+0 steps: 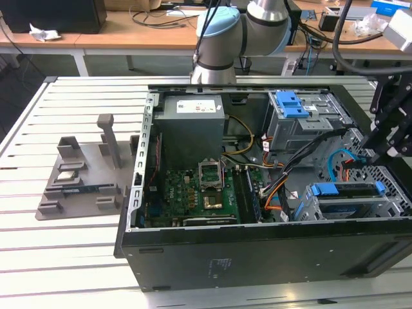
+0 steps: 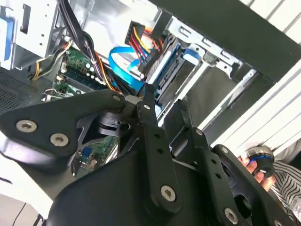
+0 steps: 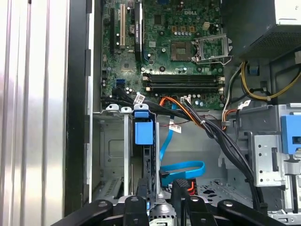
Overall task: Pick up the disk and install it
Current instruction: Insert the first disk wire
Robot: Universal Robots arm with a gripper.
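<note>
**Disk seated in bay, gripper part open**

On the exterior view's left, a grey fixture tray (image 1: 77, 183) sits on the slatted table (image 1: 38, 257), beside the open computer case (image 1: 257, 257). Motherboard (image 1: 187, 196) mid-case. Far right, the disk (image 1: 347, 190) with blue carrier sits edge-on in its cage, mostly hidden. Gripper (image 1: 389, 138) just above it, cut off by the frame edge; fingers are part open

The arm (image 1: 241, 29) is built of silver-grey tube sections with a pale blue cap over one joint. The gripper (image 2: 164, 136) is matte black, its flat linkage bars pinned with round silver screws, with black finger links (image 3: 186, 202) showing in the first wrist view.
</note>
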